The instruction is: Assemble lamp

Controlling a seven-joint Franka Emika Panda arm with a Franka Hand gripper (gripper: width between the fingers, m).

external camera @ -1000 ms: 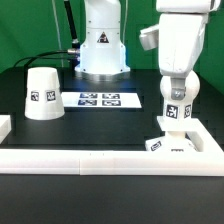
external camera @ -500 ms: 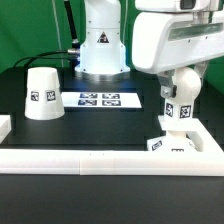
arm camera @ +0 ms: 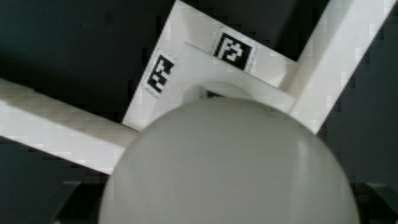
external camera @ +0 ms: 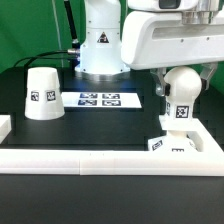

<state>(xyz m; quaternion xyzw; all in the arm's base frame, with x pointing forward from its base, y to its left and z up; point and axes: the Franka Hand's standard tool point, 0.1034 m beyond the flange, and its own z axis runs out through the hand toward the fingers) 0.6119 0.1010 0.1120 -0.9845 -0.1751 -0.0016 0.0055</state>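
The white bulb [external camera: 181, 92] stands upright on the blocky square base [external camera: 178, 145] at the exterior view's right, its tag facing the camera. My gripper [external camera: 181, 84] comes down from above, and a dark finger shows on each side of the bulb's round head. In the wrist view the bulb's head [arm camera: 222, 160] fills the space between the fingers of my gripper [arm camera: 222, 205]. The tagged base [arm camera: 210, 58] lies beyond it. The cone shade [external camera: 42, 92] stands alone at the exterior view's left.
The marker board [external camera: 100, 99] lies flat in the middle of the table. A long white rail [external camera: 90, 161] borders the front and turns along the right side beside the base. The arm's pedestal [external camera: 102, 45] stands at the back.
The arm's white wrist housing has swung toward the exterior view's left and now covers more of the top. The bulb stays on the base in the same place.
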